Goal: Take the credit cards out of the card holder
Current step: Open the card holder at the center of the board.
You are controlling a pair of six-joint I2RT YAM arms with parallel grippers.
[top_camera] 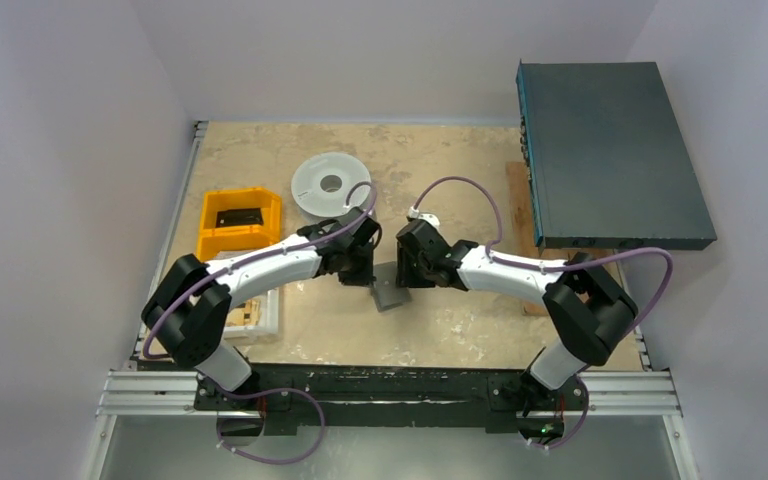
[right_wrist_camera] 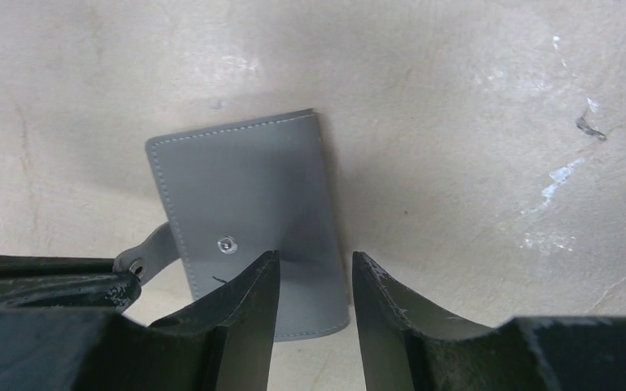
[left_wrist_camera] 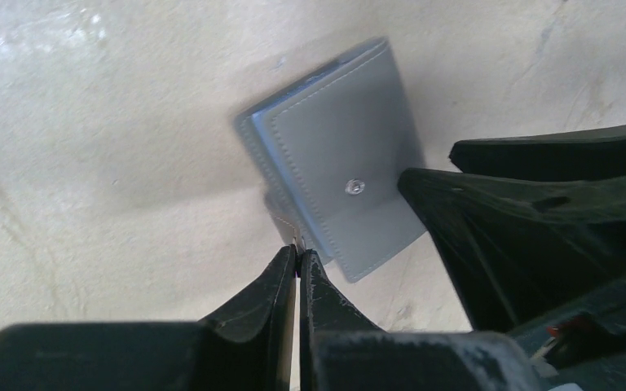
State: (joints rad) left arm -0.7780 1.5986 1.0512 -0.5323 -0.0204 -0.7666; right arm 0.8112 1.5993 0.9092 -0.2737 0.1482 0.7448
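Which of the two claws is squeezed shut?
The left claw: its fingers are pressed together on the strap of the card holder. The right claw has a clear gap between its fingers.

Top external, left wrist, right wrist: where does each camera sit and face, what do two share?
Top external: above, behind, looking down at the table; left arm and right arm show.
Left wrist: on the left arm, looking down past the shut left tool at the card holder.
Right wrist: on the right arm, down through the open right tool.
Shared: both wrists see the card holder.
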